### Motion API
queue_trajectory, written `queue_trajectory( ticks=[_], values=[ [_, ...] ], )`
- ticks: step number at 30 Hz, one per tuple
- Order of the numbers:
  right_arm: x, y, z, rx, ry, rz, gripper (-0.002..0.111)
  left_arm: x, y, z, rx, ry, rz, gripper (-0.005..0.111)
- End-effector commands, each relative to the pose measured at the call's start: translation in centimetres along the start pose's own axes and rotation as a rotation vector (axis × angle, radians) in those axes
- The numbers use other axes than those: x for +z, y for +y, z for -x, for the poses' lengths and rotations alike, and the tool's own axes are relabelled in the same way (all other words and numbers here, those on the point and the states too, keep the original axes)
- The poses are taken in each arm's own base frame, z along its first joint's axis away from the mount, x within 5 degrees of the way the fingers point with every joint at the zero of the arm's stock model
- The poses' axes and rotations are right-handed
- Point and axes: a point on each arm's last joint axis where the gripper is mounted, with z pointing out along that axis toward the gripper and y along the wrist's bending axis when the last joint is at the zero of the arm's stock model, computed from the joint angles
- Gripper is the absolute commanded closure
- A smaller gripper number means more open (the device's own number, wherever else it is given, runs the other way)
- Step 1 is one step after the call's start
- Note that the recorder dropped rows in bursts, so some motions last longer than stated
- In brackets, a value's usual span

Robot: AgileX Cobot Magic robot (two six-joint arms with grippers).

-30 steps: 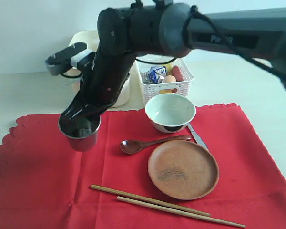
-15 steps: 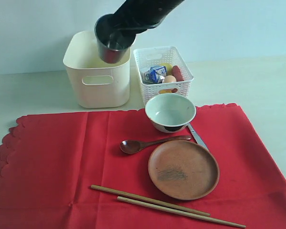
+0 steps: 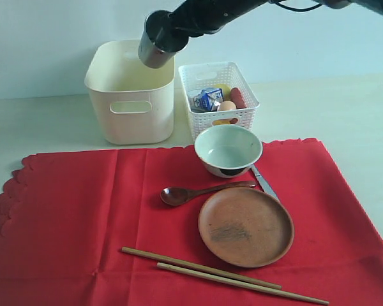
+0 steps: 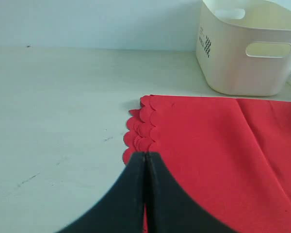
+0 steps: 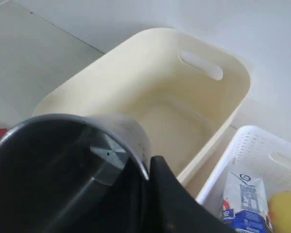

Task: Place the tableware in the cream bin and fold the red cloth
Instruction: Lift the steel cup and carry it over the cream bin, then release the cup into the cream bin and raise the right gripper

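Exterior view, nearest first: chopsticks [image 3: 223,275] lie by the red cloth's [image 3: 83,223] front edge. The round brown plate [image 3: 246,226], spoon [image 3: 201,191], knife [image 3: 263,182] and white bowl [image 3: 228,150] crowd its right half, and its left half lies bare. Beyond the back edge stands the cream bin [image 3: 131,95], with the lattice basket [image 3: 220,95] just beside it. The right gripper [image 5: 145,170], clamped on the steel cup's [image 3: 156,44] rim, holds it tilted above the bin's rim. The left gripper [image 4: 145,165], jaws pressed together on nothing, hangs over the cloth's scalloped edge.

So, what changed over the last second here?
The right claw, shut on the steel cup, carried it off the red cloth, up and back; the cup now hangs tilted above the cream bin. Nothing was let go. The bowl, spoon, plate, knife and chopsticks stayed put on the cloth.
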Motion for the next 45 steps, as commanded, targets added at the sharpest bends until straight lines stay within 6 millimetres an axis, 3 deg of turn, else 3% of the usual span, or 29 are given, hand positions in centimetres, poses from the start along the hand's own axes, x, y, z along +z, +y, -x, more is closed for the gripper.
queue_trajectory(
  ticks=[1, 7, 13, 21, 26, 31, 36, 38, 40, 41, 45],
  values=[
    [2.2, -0.7, -0.6, -0.014, 0.041, 0.056, 0.108, 0.0, 0.0, 0.0, -0.001, -0.015, 0.001, 0.107],
    [4.6, -1.4, -1.7, -0.038, 0.074, 0.077, 0.108, 0.0, 0.0, 0.0, -0.001, -0.015, 0.001, 0.107],
    [4.8, -1.7, -2.0, -0.084, 0.089, 0.08, 0.106, 0.0, 0.0, 0.0, -0.001, -0.015, 0.001, 0.107],
    [4.8, -1.7, -2.0, -0.098, 0.092, 0.077, 0.072, 0.0, 0.0, 0.0, -0.001, -0.015, 0.001, 0.107],
    [4.5, -1.8, -1.9, -0.111, 0.099, 0.064, 0.063, 0.0, 0.0, 0.0, -0.001, -0.015, 0.001, 0.107],
    [2.5, -1.3, -0.6, -0.133, 0.115, 0.057, 0.063, 0.0, 0.0, 0.0, -0.001, -0.015, 0.001, 0.107],
    [-0.3, -2.6, -0.8, -0.076, 0.247, 0.004, 0.067, 0.0, 0.0, 0.0, -0.001, -0.015, 0.001, 0.107],
    [-1.8, -3.4, -1.0, -0.021, 0.293, 0.007, 0.077, 0.0, 0.0, 0.0, -0.001, -0.015, 0.001, 0.107],
    [-3.4, -4.6, -0.9, 0.036, 0.309, -0.008, 0.093, 0.0, 0.0, 0.0, -0.001, -0.015, 0.001, 0.107],
    [-4.3, -5.4, -0.8, 0.076, 0.296, -0.029, 0.106, 0.0, 0.0, 0.0, -0.001, -0.015, 0.001, 0.107],
    [-7.2, -6.1, -0.6, 0.164, 0.293, -0.069, 0.108, 0.0, 0.0, 0.0, -0.001, -0.015, 0.001, 0.107]
  ],
)
